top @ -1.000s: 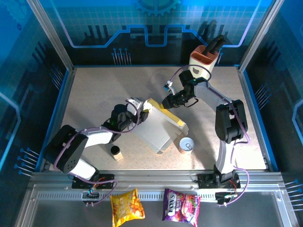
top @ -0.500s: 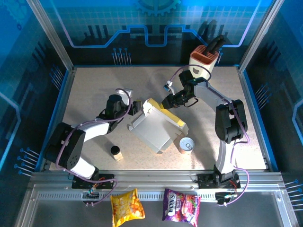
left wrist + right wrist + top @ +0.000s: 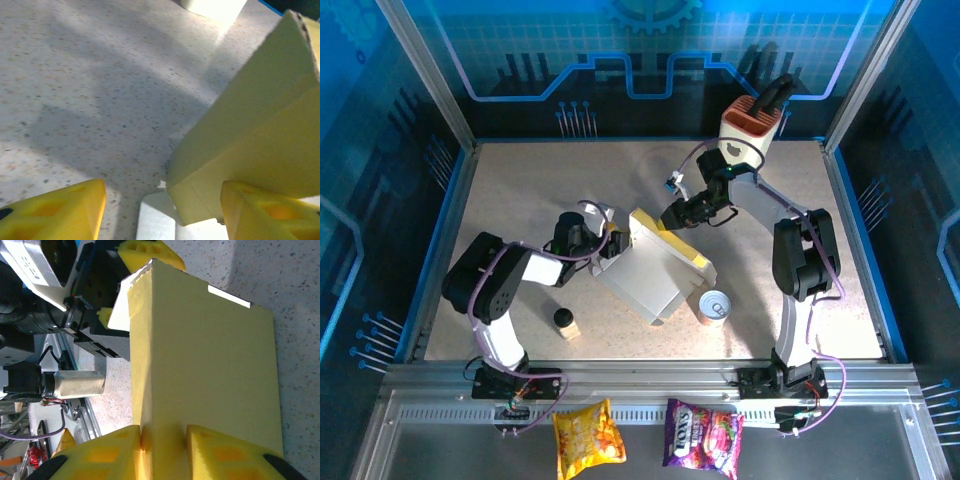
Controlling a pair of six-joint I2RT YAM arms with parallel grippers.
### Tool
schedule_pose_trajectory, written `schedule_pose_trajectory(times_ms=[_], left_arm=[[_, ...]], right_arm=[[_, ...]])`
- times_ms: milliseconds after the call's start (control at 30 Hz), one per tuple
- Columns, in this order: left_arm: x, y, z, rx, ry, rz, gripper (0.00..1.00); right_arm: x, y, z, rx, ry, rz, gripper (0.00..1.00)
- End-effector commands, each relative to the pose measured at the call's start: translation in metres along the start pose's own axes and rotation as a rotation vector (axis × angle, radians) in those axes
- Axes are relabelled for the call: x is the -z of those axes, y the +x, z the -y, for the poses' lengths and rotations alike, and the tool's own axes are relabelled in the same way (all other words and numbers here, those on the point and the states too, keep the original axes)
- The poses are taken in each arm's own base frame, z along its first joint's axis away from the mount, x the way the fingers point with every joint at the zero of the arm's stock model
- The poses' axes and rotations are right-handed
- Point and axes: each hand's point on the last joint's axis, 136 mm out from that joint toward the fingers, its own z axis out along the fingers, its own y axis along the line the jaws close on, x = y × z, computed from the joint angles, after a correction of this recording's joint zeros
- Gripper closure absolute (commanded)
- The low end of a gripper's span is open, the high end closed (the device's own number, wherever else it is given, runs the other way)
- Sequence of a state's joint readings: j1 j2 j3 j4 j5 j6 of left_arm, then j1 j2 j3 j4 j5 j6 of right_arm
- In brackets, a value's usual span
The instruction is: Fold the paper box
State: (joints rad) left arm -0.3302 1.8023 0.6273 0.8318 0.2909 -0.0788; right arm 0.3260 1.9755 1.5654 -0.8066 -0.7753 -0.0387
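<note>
Ideally, the paper box (image 3: pixel 650 270) pinched by the right hand (image 3: pixel 673 213) is creased against the open, empty left hand (image 3: pixel 608 242).

Small bottle left; tin can (image 3: pixel 715 306) beside paper box (image 3: pixel 650 275)

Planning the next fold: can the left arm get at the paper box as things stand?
Probably yes: the left gripper is open right at the edge of the paper box, with nothing between them.

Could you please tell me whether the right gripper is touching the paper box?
Touching. In the right wrist view the right gripper pinches the paper box: its fingers press the yellow flap from both sides, no gap.
</note>
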Motion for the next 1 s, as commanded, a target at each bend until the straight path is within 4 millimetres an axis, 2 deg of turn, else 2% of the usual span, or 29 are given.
schedule_pose_trajectory(times_ms=[0, 200, 400, 767, 867, 967], left_arm=[[-0.007, -0.008, 0.022, -0.037, 0.139, 0.033, 0.39], [-0.012, 0.000, 0.031, -0.032, 0.215, 0.039, 0.44], [-0.013, 0.000, 0.032, -0.028, 0.227, 0.042, 0.51], [0.001, -0.010, 0.024, -0.023, 0.145, 0.123, 0.60], [0.007, -0.010, 0.019, -0.040, 0.103, 0.135, 0.60], [0.011, -0.011, 0.015, -0.049, 0.066, 0.139, 0.51]], right_arm=[[-0.004, 0.001, -0.002, -0.007, -0.027, -0.021, 0.69], [-0.005, 0.000, -0.004, -0.005, -0.052, -0.022, 0.69], [-0.010, 0.001, -0.006, -0.014, -0.096, -0.033, 0.70], [-0.019, 0.005, -0.024, -0.009, -0.194, -0.067, 0.69], [-0.019, 0.005, -0.027, -0.008, -0.213, -0.067, 0.70], [-0.019, 0.004, -0.029, -0.009, -0.224, -0.068, 0.70]])
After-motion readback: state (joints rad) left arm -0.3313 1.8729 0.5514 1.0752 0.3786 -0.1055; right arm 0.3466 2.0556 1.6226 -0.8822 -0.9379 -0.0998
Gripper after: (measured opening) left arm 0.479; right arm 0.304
